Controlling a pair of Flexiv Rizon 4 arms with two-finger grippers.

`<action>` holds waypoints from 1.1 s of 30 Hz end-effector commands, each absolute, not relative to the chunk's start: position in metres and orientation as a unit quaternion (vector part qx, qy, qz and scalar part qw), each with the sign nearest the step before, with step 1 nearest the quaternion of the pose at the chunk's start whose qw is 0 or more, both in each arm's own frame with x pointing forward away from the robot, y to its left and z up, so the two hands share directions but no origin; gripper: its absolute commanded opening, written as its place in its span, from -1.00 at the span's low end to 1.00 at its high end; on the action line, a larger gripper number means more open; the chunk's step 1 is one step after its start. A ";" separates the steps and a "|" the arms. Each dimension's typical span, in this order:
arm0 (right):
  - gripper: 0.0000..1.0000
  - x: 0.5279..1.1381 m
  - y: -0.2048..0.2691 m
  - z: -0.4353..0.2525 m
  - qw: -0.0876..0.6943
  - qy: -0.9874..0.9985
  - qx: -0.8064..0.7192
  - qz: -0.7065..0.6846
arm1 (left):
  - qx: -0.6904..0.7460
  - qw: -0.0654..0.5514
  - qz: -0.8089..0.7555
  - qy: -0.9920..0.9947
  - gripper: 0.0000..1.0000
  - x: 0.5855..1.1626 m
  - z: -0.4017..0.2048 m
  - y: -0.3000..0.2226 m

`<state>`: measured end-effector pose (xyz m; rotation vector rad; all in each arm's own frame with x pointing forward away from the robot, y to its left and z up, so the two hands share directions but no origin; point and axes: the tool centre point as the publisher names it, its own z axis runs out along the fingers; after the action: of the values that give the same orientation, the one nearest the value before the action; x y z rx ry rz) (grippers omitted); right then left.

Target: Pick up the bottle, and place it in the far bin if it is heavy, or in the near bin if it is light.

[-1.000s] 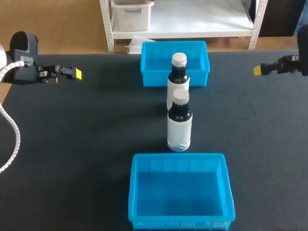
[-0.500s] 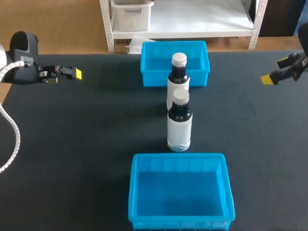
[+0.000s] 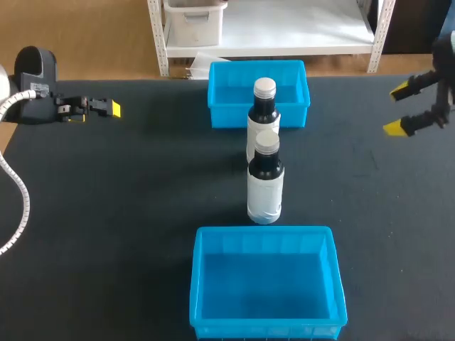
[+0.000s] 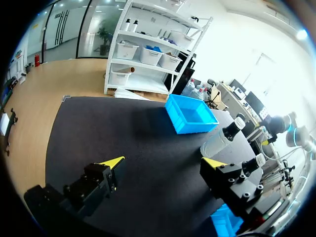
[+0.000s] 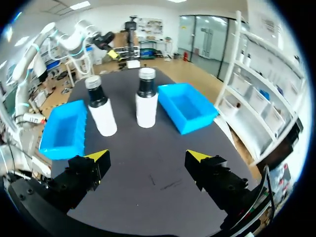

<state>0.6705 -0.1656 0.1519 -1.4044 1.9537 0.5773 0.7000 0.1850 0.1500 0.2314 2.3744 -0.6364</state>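
Far bin point(image 3: 227, 89): blue, middle of the surface's point(image 3: 128, 213) far edge, bare floor showing.
Near bin point(image 3: 266, 284): blue, middle of the near edge, bare floor showing.
Far bottle point(image 3: 264, 114): dark, white-labelled, upright just before the far bin.
Near bottle point(image 3: 265, 185): its twin, upright at mid-surface, between the bins.
Left pincer point(image 3: 110, 109): released, at the left edge.
Right pincer point(image 3: 399, 109): released, fingers spread, at the right edge.
Surface: black.
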 end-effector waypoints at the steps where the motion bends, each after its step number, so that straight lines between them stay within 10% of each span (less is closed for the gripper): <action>1: 1.00 0.660 -0.156 0.144 0.328 0.670 -0.598 0.293 | 0.088 0.330 -0.243 0.908 1.00 0.700 0.150 0.185; 33: 1.00 0.618 -0.015 0.132 0.289 0.652 -0.635 0.298 | 0.088 0.330 -0.243 0.908 1.00 0.700 0.150 0.185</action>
<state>0.6097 -0.0217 0.1353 -1.6875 1.7459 0.7751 0.7000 0.1850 0.1500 0.2314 2.3744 -0.6365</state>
